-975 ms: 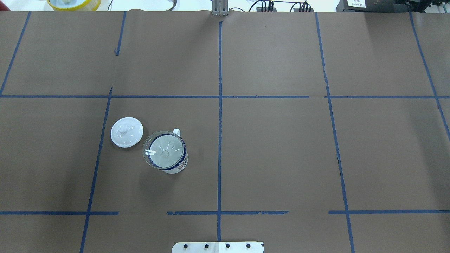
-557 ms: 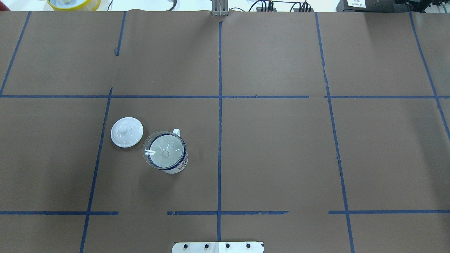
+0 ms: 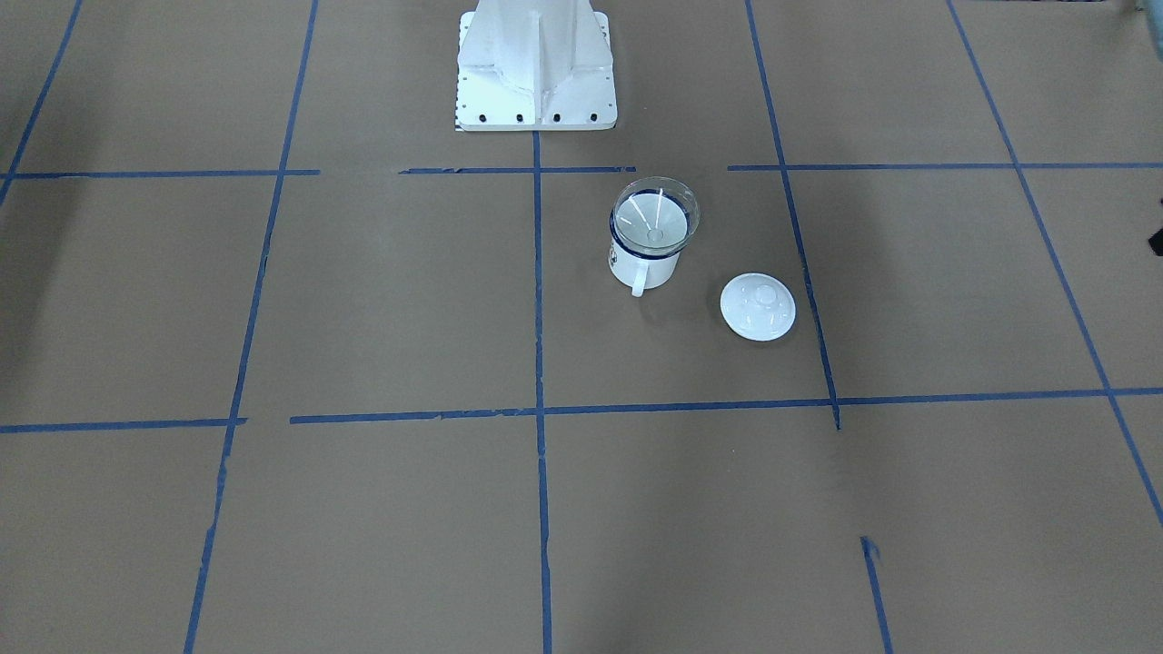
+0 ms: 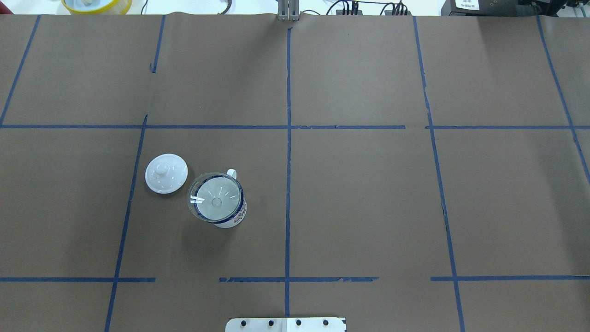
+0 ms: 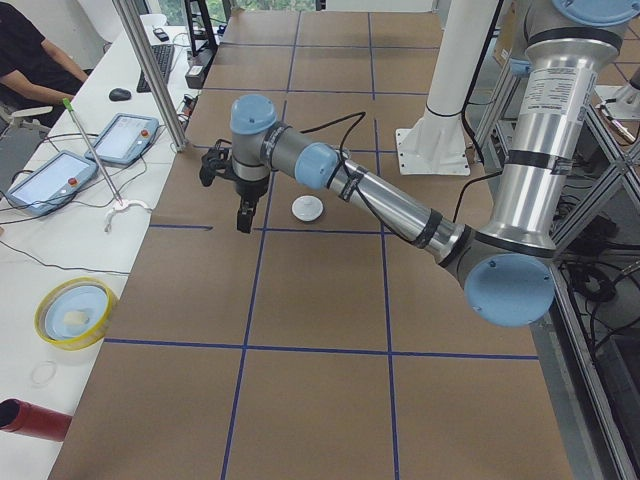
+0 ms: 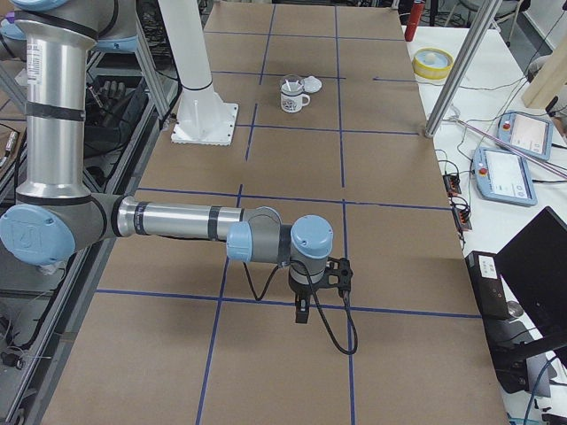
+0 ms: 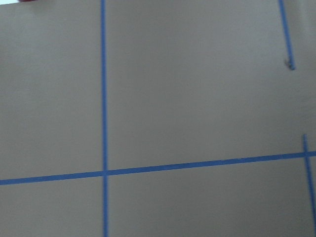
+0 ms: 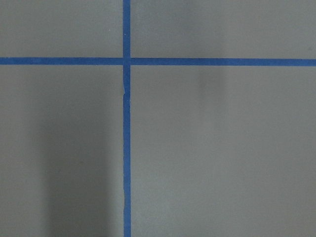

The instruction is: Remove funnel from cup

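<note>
Overhead view of a brown paper-covered surface (image 4: 368,207) marked with blue tape lines. A clear funnel (image 4: 215,199) sits bowl-up in the mouth of a white cup (image 4: 233,219) with a dark blue rim, on the robot's left half of the surface, the cup's handle pointing away from the robot. A flat white lid (image 4: 166,173) with a knob lies just beside the cup, on its left.

Over the last second only the left arm has moved: the funnel, cup and lid lie exactly where they were, and no arm has entered the overhead view.

In the side views, the left hand (image 5: 243,215) hangs above the surface with its fingers pointing down, and the right hand (image 6: 302,312) hangs low over bare paper, well apart from the cup. Both hands are spread open. Both wrist cameras show only paper and tape.

The removal seems not yet begun; the funnel still has to be reached, and it sits on the left arm's side
</note>
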